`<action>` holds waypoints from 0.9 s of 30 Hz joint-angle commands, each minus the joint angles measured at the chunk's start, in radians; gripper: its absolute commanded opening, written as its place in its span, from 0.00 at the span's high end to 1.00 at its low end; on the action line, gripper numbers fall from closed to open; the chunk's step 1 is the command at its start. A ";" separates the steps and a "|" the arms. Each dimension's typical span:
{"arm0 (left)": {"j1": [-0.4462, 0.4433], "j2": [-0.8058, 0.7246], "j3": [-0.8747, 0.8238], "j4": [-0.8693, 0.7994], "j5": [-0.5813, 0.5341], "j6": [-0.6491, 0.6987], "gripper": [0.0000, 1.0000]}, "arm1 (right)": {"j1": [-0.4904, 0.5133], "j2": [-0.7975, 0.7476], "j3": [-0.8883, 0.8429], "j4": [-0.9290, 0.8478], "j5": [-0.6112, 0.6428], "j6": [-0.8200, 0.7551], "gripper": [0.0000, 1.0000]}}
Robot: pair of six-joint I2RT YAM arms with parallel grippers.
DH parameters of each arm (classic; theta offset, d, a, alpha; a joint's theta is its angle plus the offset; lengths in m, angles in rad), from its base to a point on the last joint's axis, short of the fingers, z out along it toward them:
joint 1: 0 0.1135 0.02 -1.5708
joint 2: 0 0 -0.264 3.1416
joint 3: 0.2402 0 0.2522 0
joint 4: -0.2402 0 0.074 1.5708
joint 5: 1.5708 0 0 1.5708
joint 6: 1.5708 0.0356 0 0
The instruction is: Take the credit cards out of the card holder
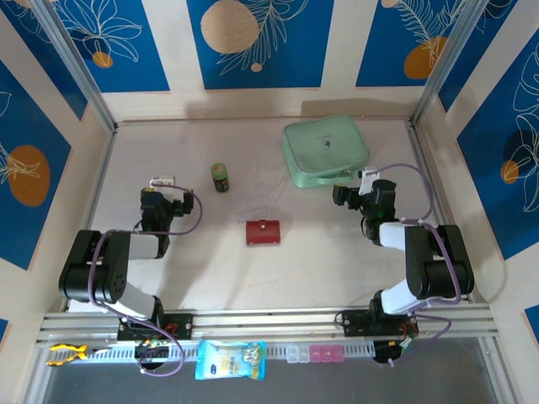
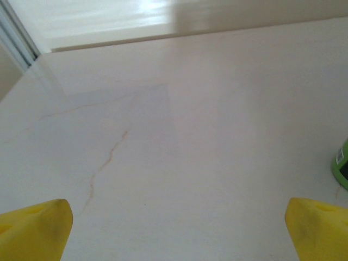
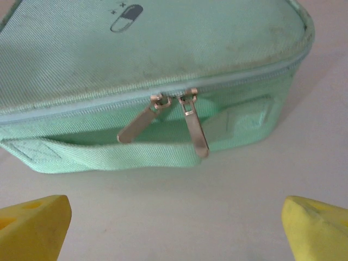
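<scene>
Top external view: the card holder (image 1: 263,231), a small red wallet, lies shut and flat on the bench (image 1: 210,278) about midway between the two arms, touched by neither. No step of the task has begun, and the credit cards are judged to sit inside it. The left claw (image 1: 162,187) is moving above the bench at the left, near a small green bottle (image 1: 220,178); the right claw (image 1: 355,187) is moving above it at the right, just before a mint-green pouch (image 1: 327,151). Left wrist view: the left claw's yellow fingertips (image 2: 38,228) stand wide apart over bare bench, holding nothing. Right wrist view: the right claw's fingertips (image 3: 35,225) likewise stand wide apart and empty, facing the pouch's front and its two zipper pulls (image 3: 187,128), not the holder. Judgement: the step in hand is the approach. The next move calls for one arm to swing inward and pin the red holder while the other frees its flap, so that the cards can be drawn out; being thin and light, the holder may slide on the smooth bench
</scene>
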 commanded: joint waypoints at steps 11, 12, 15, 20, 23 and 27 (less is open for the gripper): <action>-0.017 -0.214 0.119 -0.382 -0.040 -0.099 0.00 | 0.133 -0.179 0.165 -0.453 0.068 0.019 0.00; -0.018 -0.225 0.131 -0.408 -0.019 -0.116 0.00 | 0.143 -0.195 0.169 -0.480 0.070 0.032 0.00; -0.021 -0.254 0.171 -0.512 0.048 -0.204 0.00 | 0.181 -0.239 0.191 -0.576 0.084 0.092 0.02; -0.035 -0.286 0.224 -0.660 0.156 -0.367 0.00 | 0.237 -0.283 0.247 -0.736 0.070 0.202 0.08; -0.063 -0.296 0.267 -0.766 0.181 -0.447 0.01 | 0.267 -0.281 0.299 -0.822 0.060 0.252 0.10; -0.130 -0.298 0.316 -0.862 0.170 -0.501 0.05 | 0.286 -0.225 0.408 -0.955 -0.056 0.336 0.17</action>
